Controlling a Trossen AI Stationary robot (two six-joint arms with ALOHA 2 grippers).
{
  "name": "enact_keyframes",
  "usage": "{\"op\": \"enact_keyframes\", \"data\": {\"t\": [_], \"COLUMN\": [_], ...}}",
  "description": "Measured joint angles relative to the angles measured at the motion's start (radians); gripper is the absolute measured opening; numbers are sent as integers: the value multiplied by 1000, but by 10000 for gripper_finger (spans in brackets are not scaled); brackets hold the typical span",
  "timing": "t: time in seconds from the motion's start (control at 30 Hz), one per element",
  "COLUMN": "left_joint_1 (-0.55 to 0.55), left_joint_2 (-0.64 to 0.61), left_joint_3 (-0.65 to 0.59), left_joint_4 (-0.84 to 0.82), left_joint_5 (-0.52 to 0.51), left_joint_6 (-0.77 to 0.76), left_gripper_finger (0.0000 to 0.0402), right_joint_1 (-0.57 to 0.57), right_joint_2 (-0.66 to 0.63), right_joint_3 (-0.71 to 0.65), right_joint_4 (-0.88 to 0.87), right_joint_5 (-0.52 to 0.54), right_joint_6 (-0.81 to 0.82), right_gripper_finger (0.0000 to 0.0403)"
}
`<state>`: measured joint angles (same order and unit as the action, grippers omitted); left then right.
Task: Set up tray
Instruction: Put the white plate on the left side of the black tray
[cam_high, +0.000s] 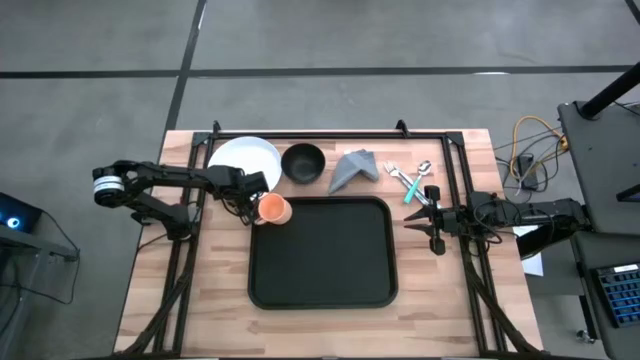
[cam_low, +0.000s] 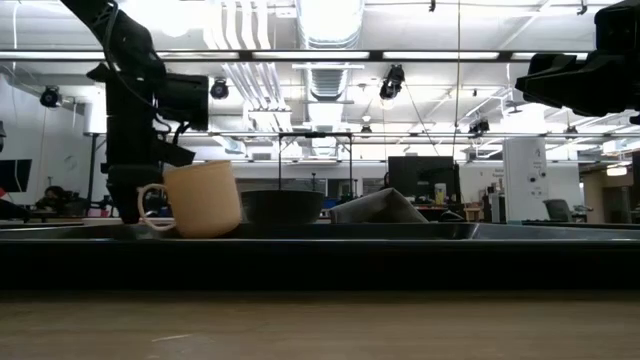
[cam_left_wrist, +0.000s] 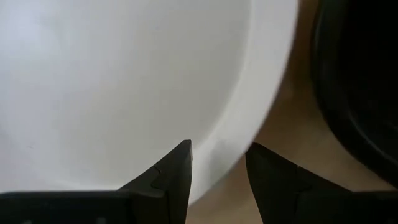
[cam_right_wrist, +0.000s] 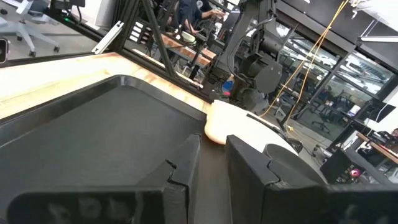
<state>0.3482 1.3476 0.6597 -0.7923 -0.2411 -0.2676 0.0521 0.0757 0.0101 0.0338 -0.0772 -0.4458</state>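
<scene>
The black tray (cam_high: 320, 255) lies mid-table, and also shows in the right wrist view (cam_right_wrist: 93, 130). A peach cup (cam_high: 273, 209) stands upright at its far-left corner, handle showing in the low view (cam_low: 200, 198). The white plate (cam_high: 243, 160) rests flat on the table beyond the tray. My left gripper (cam_high: 250, 190) points down over the plate's near right rim (cam_left_wrist: 217, 155), open. My right gripper (cam_high: 420, 215) hovers level just right of the tray (cam_right_wrist: 212, 155), pointing left, fingers a narrow gap apart, holding nothing. My left gripper comes from above with one finger (cam_left_wrist: 177, 171) over the plate's face and the other (cam_left_wrist: 267, 174) past its rim (cam_left_wrist: 233, 152). Whether either finger touches the plate, I cannot tell.
A black bowl (cam_high: 303, 162), a crumpled grey napkin (cam_high: 355, 168) and teal-handled cutlery (cam_high: 410, 182) lie along the far side, beyond the tray. A black frame (cam_high: 330, 135) borders the table top. Bare wood lies near the front edge (cam_high: 320, 330).
</scene>
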Motion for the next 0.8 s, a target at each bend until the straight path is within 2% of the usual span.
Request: {"op": "enact_keyframes", "data": {"t": [0.27,0.4,0.57,0.8], "left_joint_1": [2,2,2,1], "left_joint_2": [0,0,-1,-2], "left_joint_3": [-8,-8,-7,1], "left_joint_4": [18,21,26,25], "left_joint_5": [0,1,18,25], "left_joint_6": [-1,-1,4,11], "left_gripper_finger": [125,91,16,4], "right_joint_1": [0,0,0,0], "right_joint_2": [0,0,0,0], "right_joint_3": [0,0,0,0], "right_joint_4": [0,0,0,0], "right_joint_5": [0,0,0,0], "right_joint_6": [0,0,0,0], "right_gripper_finger": [68,68,68,68]}}
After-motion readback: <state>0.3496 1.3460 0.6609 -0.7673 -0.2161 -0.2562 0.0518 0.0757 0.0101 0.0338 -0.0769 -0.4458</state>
